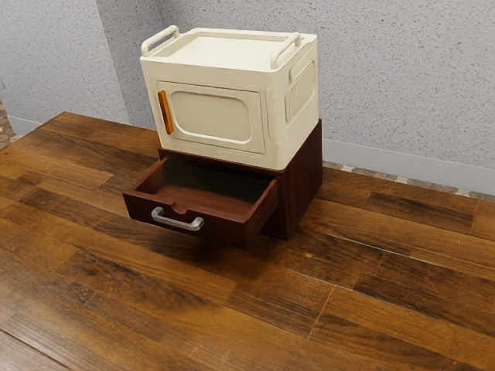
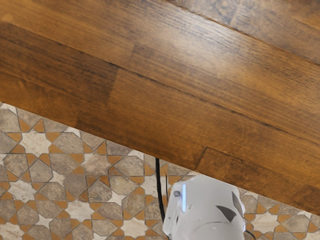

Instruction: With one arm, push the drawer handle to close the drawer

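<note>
The dark red drawer (image 1: 230, 224) stands pulled out from the lower cabinet (image 1: 303, 185), its rear part still inside and its front out over the wooden surface (image 1: 371, 286). A silver handle (image 1: 178, 222) is fixed across its front, below a small notch (image 1: 179, 208) in the upper edge. I cannot tell whether the pincer is wide or narrow.

On top of the cabinet sits a cream box (image 1: 220, 52), with a raised rail at each end of its top. Its front door (image 1: 209, 114) is closed and bears an upright orange pull (image 1: 165, 112), above the drawer. A speckled grey wall (image 1: 387, 77) rises behind, with a pale skirting (image 1: 387, 161) along its foot.

The wrist view has the surface's edge, star-patterned floor tiles (image 2: 80, 210) beyond it, and a white part of the robot (image 2: 207, 215) with a blue light strip (image 2: 184, 198), near a black cable (image 2: 159, 190).
</note>
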